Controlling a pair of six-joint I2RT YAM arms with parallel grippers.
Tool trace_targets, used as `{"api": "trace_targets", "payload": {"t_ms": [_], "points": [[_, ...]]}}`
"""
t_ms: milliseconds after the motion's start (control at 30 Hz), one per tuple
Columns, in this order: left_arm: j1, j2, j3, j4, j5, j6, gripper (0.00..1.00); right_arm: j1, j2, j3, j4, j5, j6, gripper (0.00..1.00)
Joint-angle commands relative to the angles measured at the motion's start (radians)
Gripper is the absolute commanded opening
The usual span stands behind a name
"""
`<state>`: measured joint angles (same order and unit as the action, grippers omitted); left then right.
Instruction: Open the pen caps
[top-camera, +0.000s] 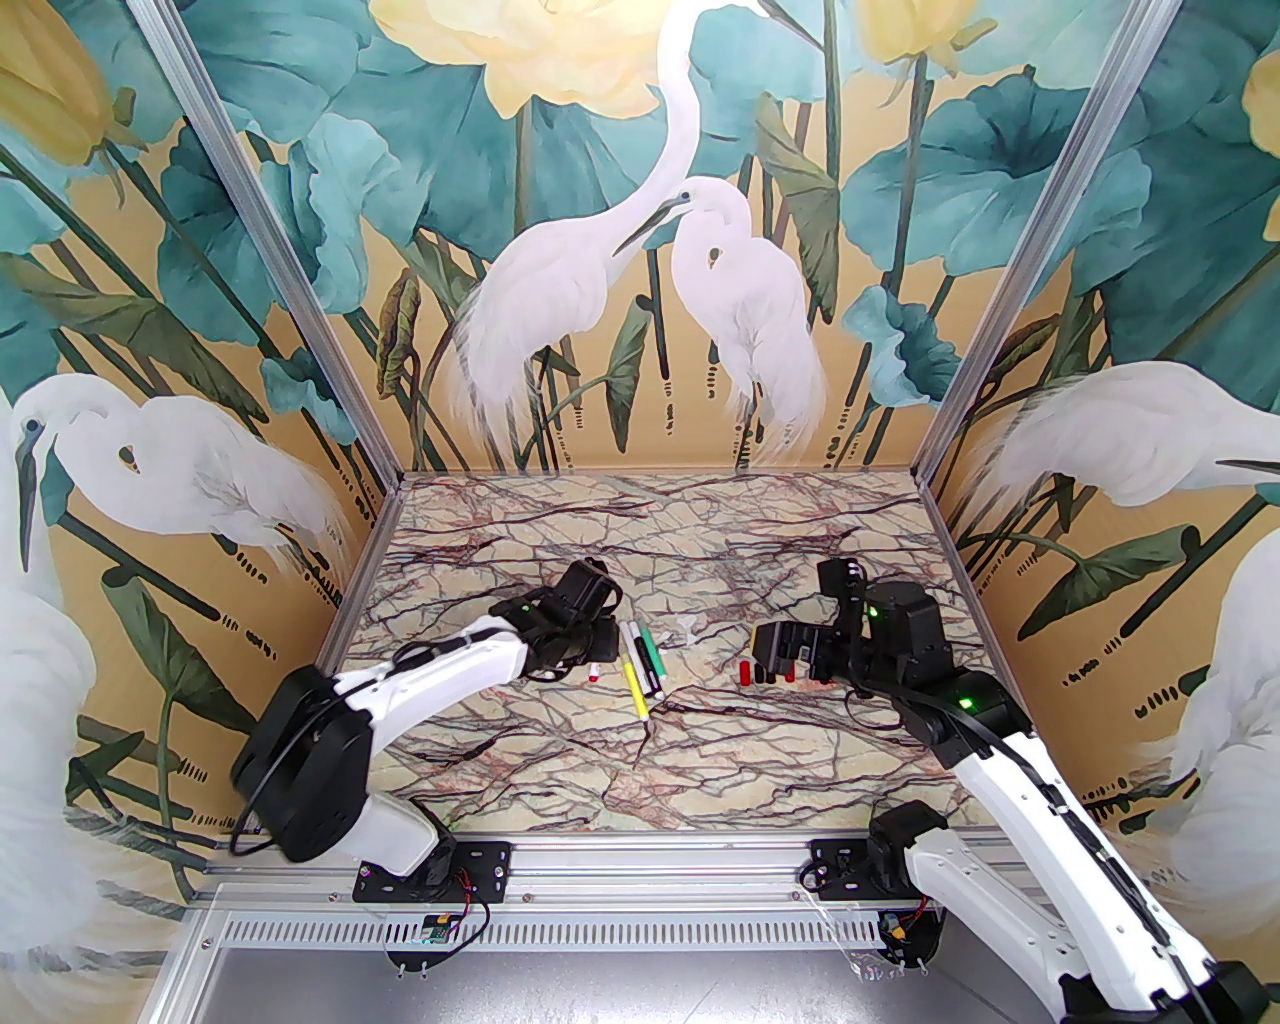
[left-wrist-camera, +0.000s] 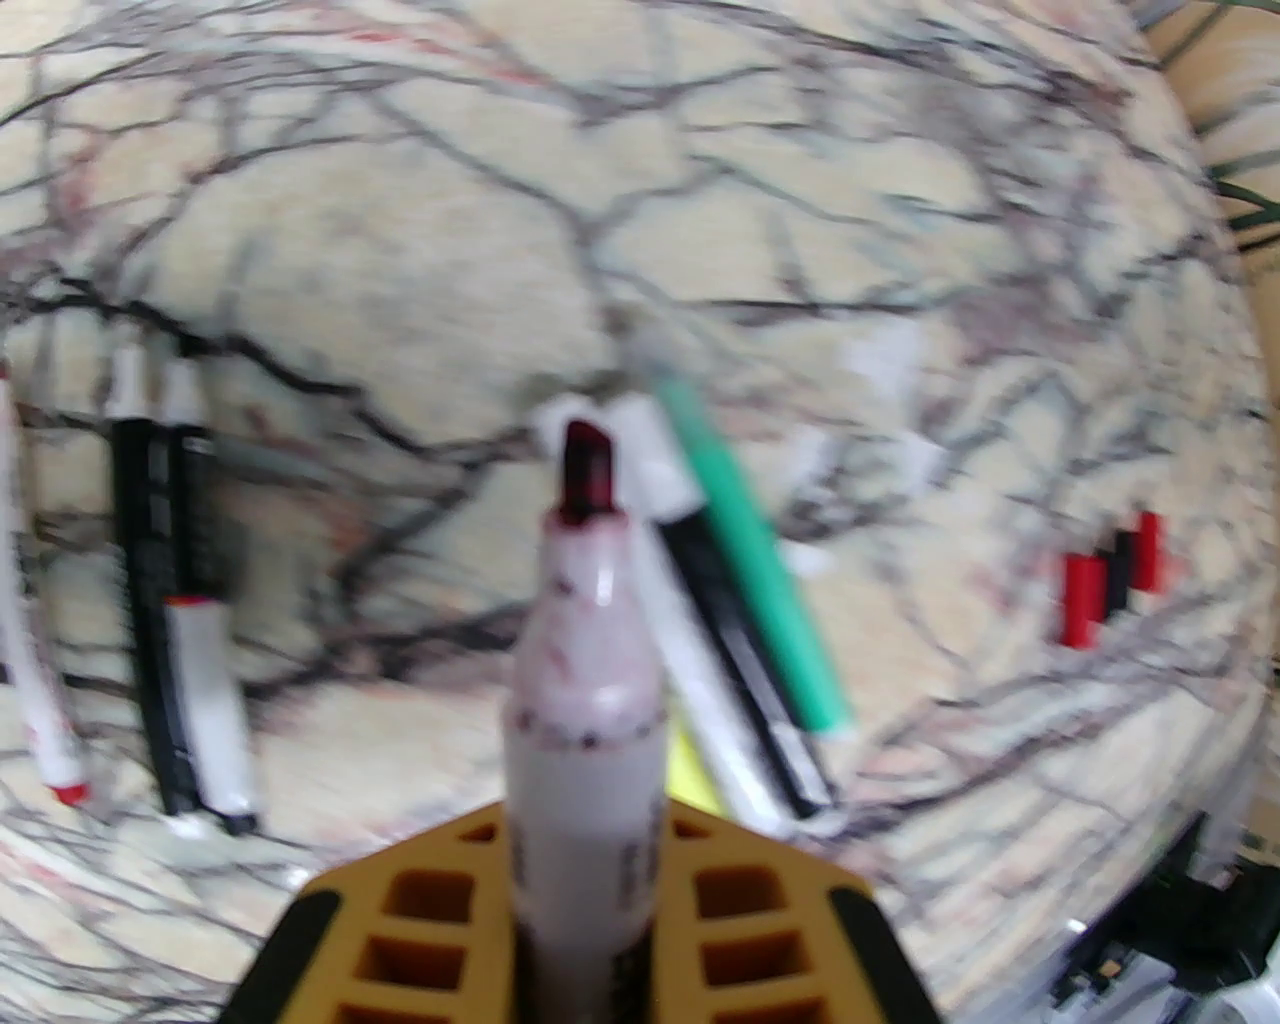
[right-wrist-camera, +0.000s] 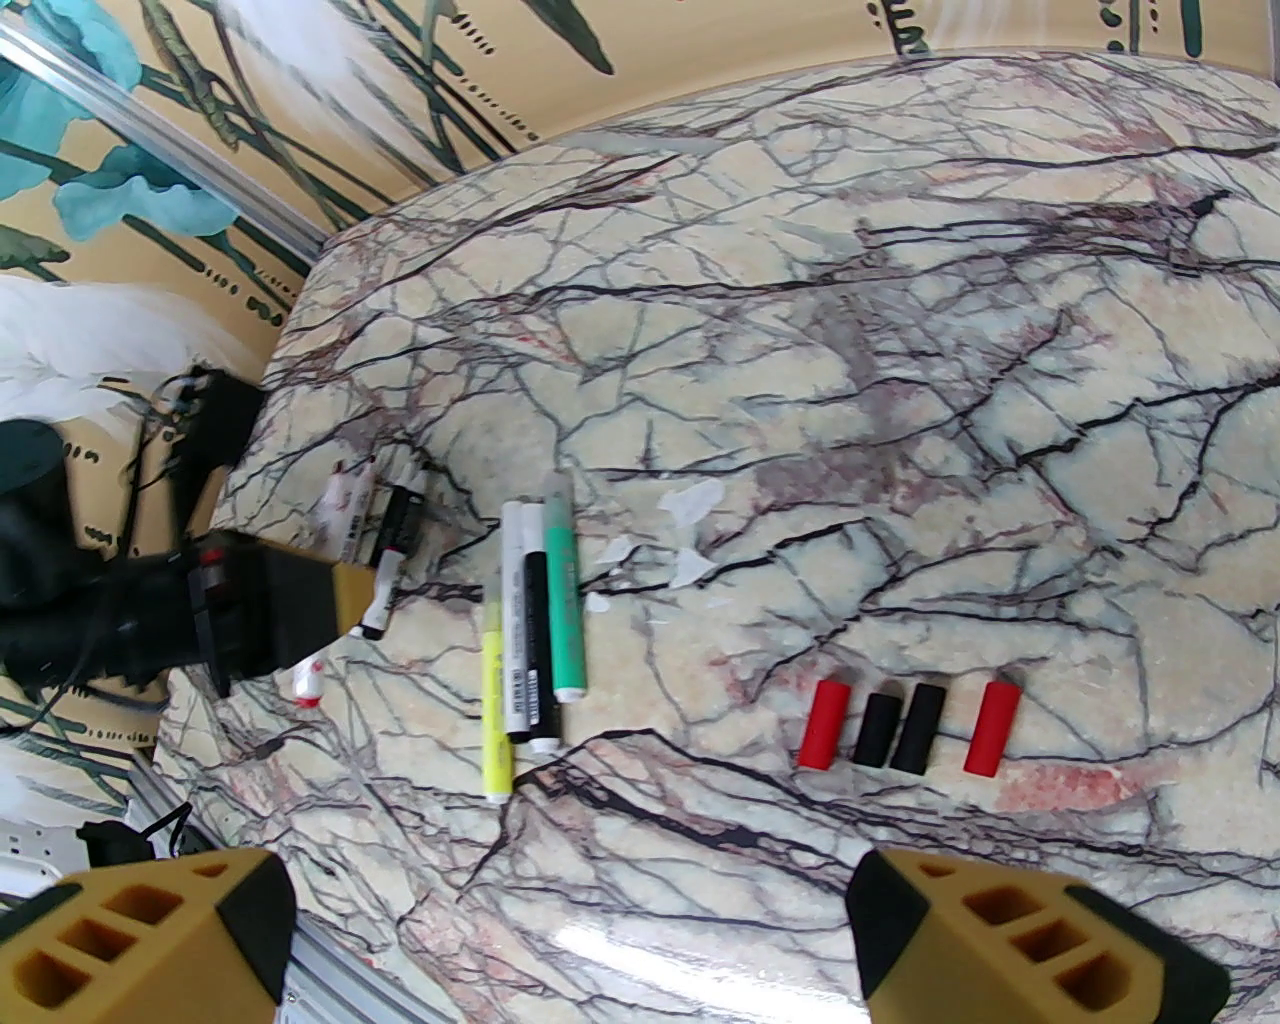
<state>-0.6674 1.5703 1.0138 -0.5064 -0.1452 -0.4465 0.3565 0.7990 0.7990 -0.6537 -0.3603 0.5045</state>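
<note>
While the left gripper is clamped on a white-barrelled marker pen whose bare dark-red tip juts up the middle of the left wrist frame, the right gripper stands wide with nothing between its jaws. Just above it, at the lower right of the right wrist frame, four stubby plastic pen caps lie in a row on the veined marble-pattern table: red, black, black, red. Left of them four slim pens lie side by side, yellow, white, black and green.

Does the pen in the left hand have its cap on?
No, the pen in the left hand shows a bare dark red tip.
</note>
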Motion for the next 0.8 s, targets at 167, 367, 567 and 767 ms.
{"api": "trace_targets", "payload": {"t_ms": [167, 367, 567, 767], "points": [[0.027, 0.143, 0.064, -0.066, -0.172, 0.042, 0.05, 0.036, 0.006, 0.007, 0.022, 0.023, 0.017, 0.99], [0.044, 0.214, 0.095, -0.062, -0.196, 0.060, 0.08, 0.038, 0.005, 0.008, 0.018, 0.026, 0.026, 0.99], [0.052, 0.264, 0.120, -0.062, -0.202, 0.070, 0.08, 0.038, -0.018, -0.007, 0.067, 0.036, 0.072, 0.99], [0.057, 0.308, 0.139, -0.077, -0.193, 0.064, 0.10, 0.036, -0.047, 0.012, 0.069, 0.084, 0.155, 0.99]]}}
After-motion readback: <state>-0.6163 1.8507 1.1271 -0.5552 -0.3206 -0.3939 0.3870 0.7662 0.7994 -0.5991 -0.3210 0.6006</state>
